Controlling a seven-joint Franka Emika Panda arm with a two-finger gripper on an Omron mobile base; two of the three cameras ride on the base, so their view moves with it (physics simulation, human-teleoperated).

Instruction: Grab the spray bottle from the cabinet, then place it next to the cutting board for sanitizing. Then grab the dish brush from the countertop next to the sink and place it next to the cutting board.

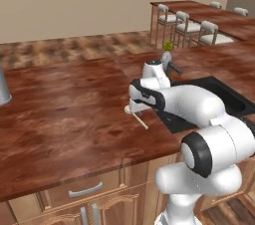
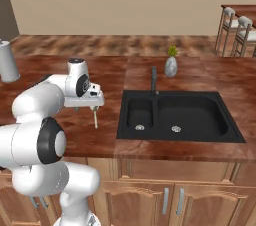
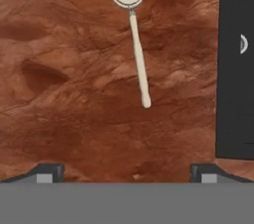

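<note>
Reddish-brown tabletop [image 1: 64, 114] over light wooden drawers, white arm rising from lower right and reaching over it, hand pointing down just above the dish brush [image 1: 137, 115]; pincer spread wide open. Brush lies flat on the tabletop, round head toward the hand, thin pale handle pointing toward the front edge, just left of the black sink [image 1: 224, 97]. Behind the arm a small grey vase with a green sprig [image 1: 166, 56] near the dark faucet [image 1: 174, 69], a grey cylinder [image 1: 3, 89] at the far left edge, chairs [image 1: 187, 25] at a second table in the back right.
</note>
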